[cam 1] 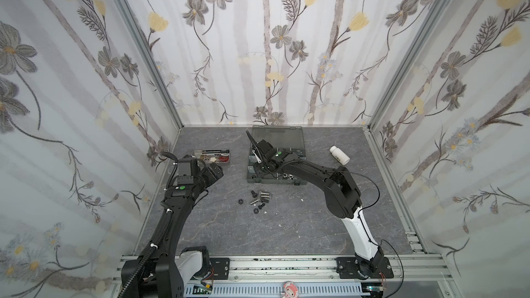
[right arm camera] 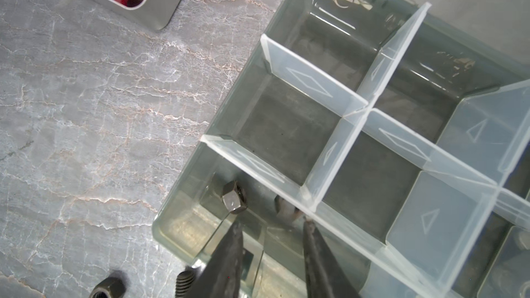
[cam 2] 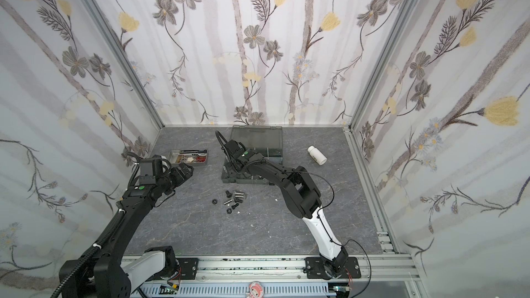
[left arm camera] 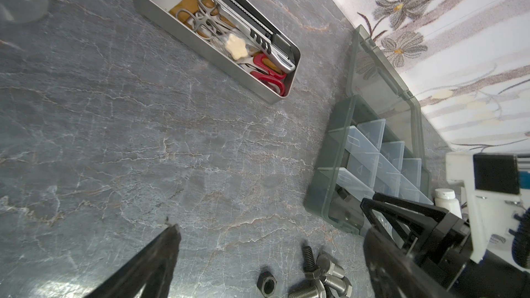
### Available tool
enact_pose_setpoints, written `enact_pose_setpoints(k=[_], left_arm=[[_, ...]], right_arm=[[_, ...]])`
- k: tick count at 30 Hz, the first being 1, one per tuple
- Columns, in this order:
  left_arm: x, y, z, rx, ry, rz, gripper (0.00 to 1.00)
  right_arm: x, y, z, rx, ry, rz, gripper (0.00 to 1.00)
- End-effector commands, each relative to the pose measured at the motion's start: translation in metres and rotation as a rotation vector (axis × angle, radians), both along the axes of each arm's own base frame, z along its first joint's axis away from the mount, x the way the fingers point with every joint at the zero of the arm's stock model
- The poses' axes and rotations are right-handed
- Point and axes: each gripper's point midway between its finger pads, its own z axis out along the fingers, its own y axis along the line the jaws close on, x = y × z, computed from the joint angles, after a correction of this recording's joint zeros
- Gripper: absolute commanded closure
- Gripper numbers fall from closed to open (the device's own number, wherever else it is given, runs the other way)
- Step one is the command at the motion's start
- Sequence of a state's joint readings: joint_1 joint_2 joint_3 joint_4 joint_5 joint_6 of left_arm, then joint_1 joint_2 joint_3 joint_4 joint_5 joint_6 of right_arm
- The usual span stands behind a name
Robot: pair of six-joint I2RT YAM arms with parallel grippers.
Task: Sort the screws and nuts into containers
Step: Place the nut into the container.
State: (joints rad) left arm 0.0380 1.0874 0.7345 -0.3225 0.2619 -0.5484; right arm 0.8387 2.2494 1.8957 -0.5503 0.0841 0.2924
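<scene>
- My right claw (right arm camera: 272,222) is over the front left corner of the box (right arm camera: 183,210), with its tips dipped into the corner compartment (right arm camera: 200,225). The fingers stand a little apart and nothing is between them.
- A hex nut (right arm camera: 234,197) lies on that compartment's floor, just ahead of one fingertip. I cannot tell whether they touch.
- In both top views the right arm hides much of the box (cam 1: 252,180) (cam 2: 228,178). Its lid (cam 1: 277,136) lies folded back toward the rear wall.
- A few shiny pieces (cam 1: 287,176) sit in a front compartment, too small for me to name.
- My left claw (left arm camera: 269,213) is spread wide and empty. It hovers above the table (left arm camera: 114,139), between the tray (left arm camera: 200,50) and the pile (cam 1: 258,199).
- The pile (cam 2: 232,200) lies loose on the table in front of the box, near it but apart.
- From the left wrist I make out a nut (left arm camera: 266,283), a black screw (left arm camera: 308,255) and silver screws (left arm camera: 332,275), the screws bunched together.
- The tray (cam 1: 198,153) holds scissors and a knife, left of the box.
- The bottle (cam 1: 339,155) lies on its side, right of the box.
</scene>
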Motion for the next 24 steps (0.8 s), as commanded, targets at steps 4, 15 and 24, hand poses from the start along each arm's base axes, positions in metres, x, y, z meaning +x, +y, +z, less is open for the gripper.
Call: enact_pose_setpoints(k=[4,15,24], left_arm=[[0.001,-0.013,0.002,0.055,0.002,-0.062,0.00],[-0.012,-0.050,0.007,0.145,0.053,-0.188,0.07],[-0.026,-0.061,-0.009,0.222,0.132,-0.232,0.14]], right_arm=[[-0.002,0.002,0.019,0.028,-0.031,0.017,0.56],[-0.027,-0.026,0.076,0.161,-0.104,0.018,0.43],[-0.058,-0.073,0.115,0.218,-0.224,0.009,0.13]])
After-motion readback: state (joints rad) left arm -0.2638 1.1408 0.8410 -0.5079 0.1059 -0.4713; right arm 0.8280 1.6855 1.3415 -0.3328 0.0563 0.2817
